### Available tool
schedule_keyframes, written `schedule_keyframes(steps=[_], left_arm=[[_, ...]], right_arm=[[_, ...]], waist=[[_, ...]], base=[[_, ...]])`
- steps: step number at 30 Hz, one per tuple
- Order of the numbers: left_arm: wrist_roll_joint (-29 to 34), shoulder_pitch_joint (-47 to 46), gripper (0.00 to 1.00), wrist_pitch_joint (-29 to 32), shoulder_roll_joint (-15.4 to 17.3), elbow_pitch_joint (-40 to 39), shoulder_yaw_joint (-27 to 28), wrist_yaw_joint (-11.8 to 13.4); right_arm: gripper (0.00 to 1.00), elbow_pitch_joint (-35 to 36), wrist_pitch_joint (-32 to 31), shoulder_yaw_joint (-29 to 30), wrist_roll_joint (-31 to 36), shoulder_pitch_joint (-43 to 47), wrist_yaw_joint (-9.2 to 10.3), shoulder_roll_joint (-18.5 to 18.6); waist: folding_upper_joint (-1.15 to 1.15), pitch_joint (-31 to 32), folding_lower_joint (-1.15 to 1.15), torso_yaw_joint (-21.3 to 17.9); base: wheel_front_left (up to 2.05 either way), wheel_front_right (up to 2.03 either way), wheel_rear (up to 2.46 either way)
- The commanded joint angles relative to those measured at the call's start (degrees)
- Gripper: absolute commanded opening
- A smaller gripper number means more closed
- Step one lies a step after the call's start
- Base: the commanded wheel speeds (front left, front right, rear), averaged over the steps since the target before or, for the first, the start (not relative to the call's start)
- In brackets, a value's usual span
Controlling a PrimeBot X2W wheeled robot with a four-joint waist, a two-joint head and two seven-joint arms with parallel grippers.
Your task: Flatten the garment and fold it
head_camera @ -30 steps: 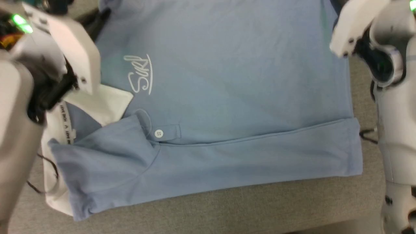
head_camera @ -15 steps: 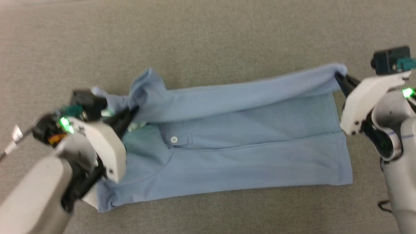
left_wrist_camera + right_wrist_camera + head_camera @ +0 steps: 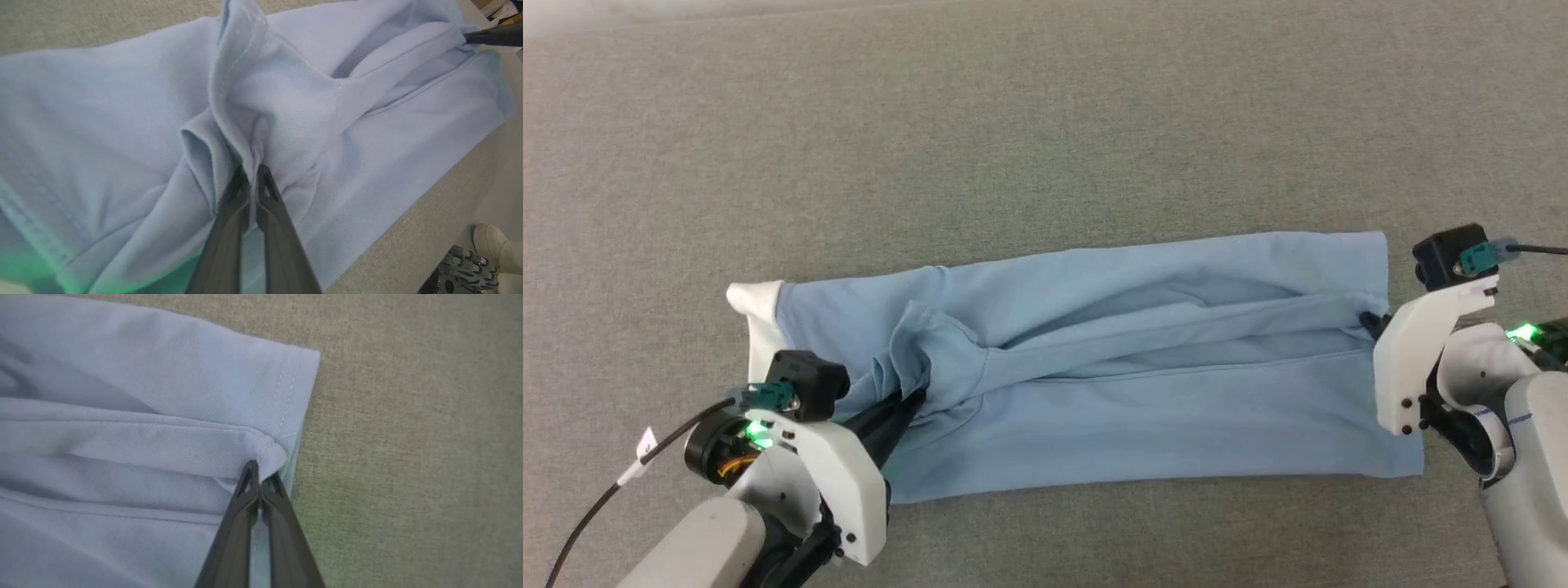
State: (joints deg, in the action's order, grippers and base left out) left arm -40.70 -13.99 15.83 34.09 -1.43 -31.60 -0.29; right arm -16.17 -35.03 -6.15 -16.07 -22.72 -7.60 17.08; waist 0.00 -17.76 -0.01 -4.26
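Observation:
The light blue polo shirt lies lengthwise across the grey surface, folded along its length, a bit of white collar showing at its left end. My left gripper is shut on a bunched fold near the sleeve, and the left wrist view shows that pinched fabric rising from the fingertips. At the shirt's right end my right gripper is shut on the folded hem edge, low over the surface. The chest script and buttons are hidden under the fold.
Grey carpet-like surface spreads all around the shirt, with wide room beyond it. A pale shoe and a wheel part show at the lower right of the left wrist view.
Both grippers carried the far edge of the shirt toward me and down, laying it over the near half. The head camera has pulled back, so the shirt looks smaller.

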Motion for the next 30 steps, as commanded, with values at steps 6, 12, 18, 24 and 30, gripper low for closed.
schedule_keyframes(steps=[6,12,18,24,30], left_arm=[[0.99,-0.05,1.00,-2.70,-1.66,3.83,-0.82,-0.27],[1.34,1.37,1.00,-8.61,-3.55,4.46,0.69,1.37],[2.92,3.68,1.00,-18.15,-5.47,4.20,3.59,4.52],[5.59,4.39,1.00,-27.41,-8.04,5.10,6.76,9.16],[8.49,3.28,1.00,-30.66,-11.27,6.23,11.26,11.31]], right_arm=[[0.49,-1.51,-3.14,0.63,0.47,2.57,0.11,-1.10],[1.00,1.94,-1.98,4.02,0.27,6.24,0.11,-1.87],[1.00,7.74,0.94,8.95,0.34,11.91,0.11,-4.20],[1.00,13.70,7.16,13.15,0.74,16.84,0.11,-8.09],[1.00,15.40,15.14,16.30,1.95,17.65,0.11,-11.69]], waist=[[0.00,0.93,0.01,0.56],[0.00,3.49,0.01,1.04],[0.00,6.00,0.01,1.91],[0.00,7.98,0.01,3.04],[0.00,9.33,0.01,3.61]], base=[[0.00,0.00,0.00],[0.00,0.00,0.00],[0.00,0.00,0.00],[0.00,0.00,0.00],[0.00,0.00,0.00]])
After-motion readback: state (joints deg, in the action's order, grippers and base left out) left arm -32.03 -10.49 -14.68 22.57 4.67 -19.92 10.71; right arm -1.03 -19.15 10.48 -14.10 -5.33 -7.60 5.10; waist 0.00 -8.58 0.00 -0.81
